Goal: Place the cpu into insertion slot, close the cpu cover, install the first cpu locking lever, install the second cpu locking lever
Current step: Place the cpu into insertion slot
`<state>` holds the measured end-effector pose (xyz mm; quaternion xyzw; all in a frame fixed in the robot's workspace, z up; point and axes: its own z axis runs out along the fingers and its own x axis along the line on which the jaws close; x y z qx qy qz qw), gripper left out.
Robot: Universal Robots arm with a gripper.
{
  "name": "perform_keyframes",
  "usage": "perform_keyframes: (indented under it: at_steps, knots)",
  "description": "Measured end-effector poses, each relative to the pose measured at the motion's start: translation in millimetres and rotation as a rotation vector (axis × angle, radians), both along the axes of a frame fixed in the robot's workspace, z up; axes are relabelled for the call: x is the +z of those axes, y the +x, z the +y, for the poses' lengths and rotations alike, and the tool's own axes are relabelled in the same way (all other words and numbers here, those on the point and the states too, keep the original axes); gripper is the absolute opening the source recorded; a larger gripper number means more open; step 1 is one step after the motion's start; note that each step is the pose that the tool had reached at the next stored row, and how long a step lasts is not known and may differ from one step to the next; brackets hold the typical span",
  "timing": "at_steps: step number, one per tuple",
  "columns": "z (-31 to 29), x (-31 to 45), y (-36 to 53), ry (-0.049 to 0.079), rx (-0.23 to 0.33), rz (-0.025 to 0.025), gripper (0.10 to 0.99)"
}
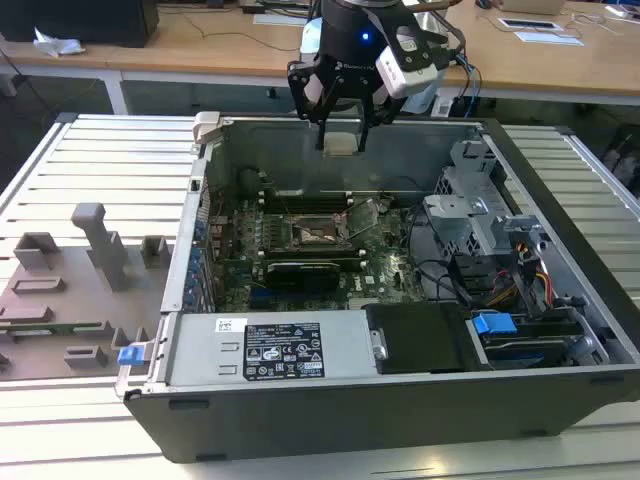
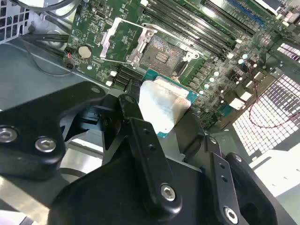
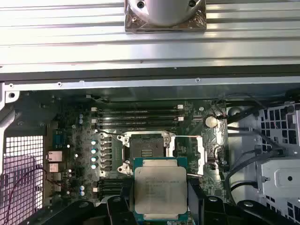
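Fingers [image 2: 136,124] of the gripper [image 2: 161,115] are pinching the cpu [image 2: 164,105] by two opposite edges, holding it flat with its metal top facing up. In the exterior view the gripper is hanging in front of the far wall of the open computer case [image 1: 350,420], carrying the chip well above the motherboard [image 1: 240,270]. The insertion slot [image 1: 318,235] is lying about straight below it, so I judge the chip is sitting roughly over the socket, not off to one side of it. In the first wrist view the chip's edges are running parallel to the slot's frame, which suggests the two are squared up. The cpu cover [image 3: 197,157] is standing swung open beside the slot, leaving the dark pin grid bare. The chip is showing a silvery-grey lid, dulled and smudged, inside a thin green rim.
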<state>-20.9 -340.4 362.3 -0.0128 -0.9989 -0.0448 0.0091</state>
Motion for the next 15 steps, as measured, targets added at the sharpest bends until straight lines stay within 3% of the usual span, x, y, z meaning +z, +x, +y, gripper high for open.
perform_keyframes:
  at_steps: [15]
  knots:
    - [0.0,-16.3,0.0,0.0,0.0,0.0,0.541]
